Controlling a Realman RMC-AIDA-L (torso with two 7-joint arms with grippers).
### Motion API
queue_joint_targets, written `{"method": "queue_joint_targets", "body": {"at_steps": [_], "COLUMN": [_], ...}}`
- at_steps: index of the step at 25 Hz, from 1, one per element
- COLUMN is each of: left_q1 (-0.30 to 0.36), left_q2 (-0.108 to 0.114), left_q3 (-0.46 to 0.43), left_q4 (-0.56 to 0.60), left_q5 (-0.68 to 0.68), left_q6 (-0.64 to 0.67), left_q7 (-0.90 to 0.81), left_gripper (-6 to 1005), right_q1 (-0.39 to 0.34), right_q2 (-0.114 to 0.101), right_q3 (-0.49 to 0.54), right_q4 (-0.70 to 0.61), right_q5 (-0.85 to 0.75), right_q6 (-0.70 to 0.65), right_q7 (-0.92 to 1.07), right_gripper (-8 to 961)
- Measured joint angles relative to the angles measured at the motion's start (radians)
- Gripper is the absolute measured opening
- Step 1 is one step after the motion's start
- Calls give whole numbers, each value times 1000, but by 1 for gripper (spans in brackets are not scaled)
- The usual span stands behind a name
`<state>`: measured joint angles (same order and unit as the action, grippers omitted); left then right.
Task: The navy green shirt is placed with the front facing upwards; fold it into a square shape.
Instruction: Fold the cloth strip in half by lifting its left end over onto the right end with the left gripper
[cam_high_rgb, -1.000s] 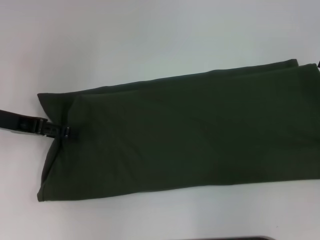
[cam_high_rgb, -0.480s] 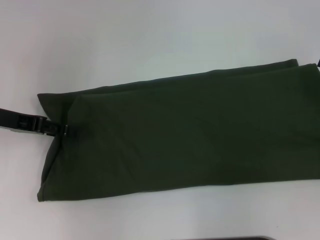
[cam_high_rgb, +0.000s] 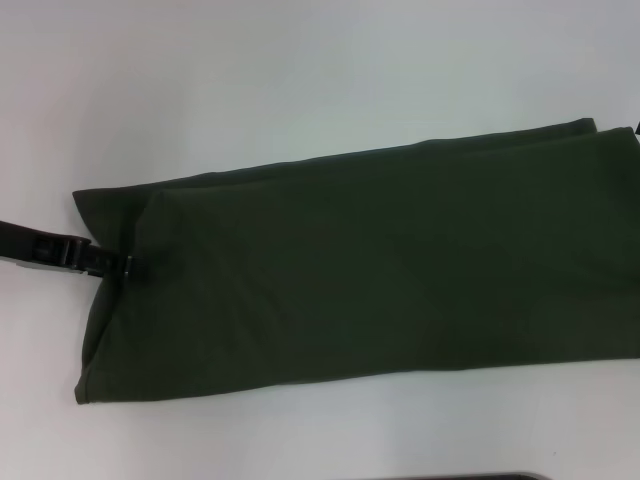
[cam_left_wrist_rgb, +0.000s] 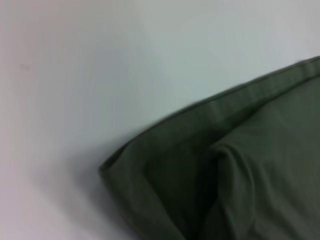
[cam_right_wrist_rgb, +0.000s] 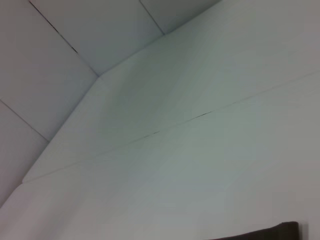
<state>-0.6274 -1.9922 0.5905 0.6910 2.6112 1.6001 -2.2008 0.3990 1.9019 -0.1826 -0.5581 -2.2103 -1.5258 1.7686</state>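
Observation:
The navy green shirt (cam_high_rgb: 360, 270) lies on the white table as a long folded band running from the left to the right edge of the head view, plain green side up, with no print showing. My left gripper (cam_high_rgb: 125, 265) reaches in from the left as a thin black bar, its tip resting at the shirt's left end where the cloth puckers slightly. The left wrist view shows that end of the shirt (cam_left_wrist_rgb: 250, 170) up close, with a hemmed edge and a soft fold. My right gripper does not show in any view.
White table (cam_high_rgb: 300, 70) surrounds the shirt at the back, left and front. A dark rim (cam_high_rgb: 470, 477) shows at the bottom edge of the head view. The right wrist view shows pale panels and a dark strip (cam_right_wrist_rgb: 260, 232) in one corner.
My left gripper's tip has slid a little to the left, from over the cloth back toward the shirt's left edge. The shirt has barely shifted.

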Motion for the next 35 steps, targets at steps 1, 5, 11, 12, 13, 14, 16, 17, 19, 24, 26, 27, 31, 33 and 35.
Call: {"method": "queue_joint_targets", "body": {"at_steps": [1, 5, 11, 12, 13, 14, 16, 17, 19, 24, 26, 27, 31, 33, 35], "left_q1": [0, 1, 0, -1, -3, -4, -7, -8, -9, -10, -11, -12, -12, -12, -11], "left_q2": [1, 4, -2, -6, -9, -12, -18, -20, -22, -23, -23, -23, -22, -25, -34], "left_q3": [2, 9, 24, 29, 33, 35, 38, 38, 38, 38, 38, 38, 37, 38, 39], "left_q4": [1, 4, 10, 11, 11, 11, 13, 15, 21, 30, 30, 30, 30, 37, 59], "left_q5": [3, 6, 7, 7, 7, 7, 7, 7, 3, 0, 3, 4, 5, 5, 7], "left_q6": [1, 9, 10, 9, 8, 8, 8, 8, 11, 13, 12, 10, 10, 11, 12], "left_q7": [-3, -9, -12, -12, -13, -13, -12, -12, -11, -13, -13, -13, -13, -13, -15], "left_gripper": [747, 745, 746, 746, 746, 746, 746, 747, 747, 745, 745, 745, 746, 746, 747], "right_q1": [-1, -5, -5, -5, -5, -5, -5, -5, -5, -5, -5, -5, -5, -5, -5], "right_q2": [0, 0, -1, -2, -2, -2, -2, -2, -3, -3, -3, -3, -3, -3, -3], "right_q3": [0, 0, 0, 0, 0, 0, 0, 0, 0, 0, 0, 0, 0, 0, 0], "right_q4": [0, 0, 0, 0, 0, 0, 0, 0, 0, 0, 0, 0, 0, 0, 0], "right_q5": [1, 11, 12, 12, 12, 12, 12, 12, 12, 12, 12, 12, 12, 12, 12], "right_q6": [0, 0, -3, -3, -4, -4, -4, -4, -4, -5, -5, -5, -5, -5, -5], "right_q7": [0, 0, 0, 0, 0, 0, 0, 0, 0, 0, 0, 0, 0, 0, 0], "right_gripper": [915, 915, 915, 915, 915, 915, 915, 914, 914, 914, 914, 914, 915, 915, 915]}}
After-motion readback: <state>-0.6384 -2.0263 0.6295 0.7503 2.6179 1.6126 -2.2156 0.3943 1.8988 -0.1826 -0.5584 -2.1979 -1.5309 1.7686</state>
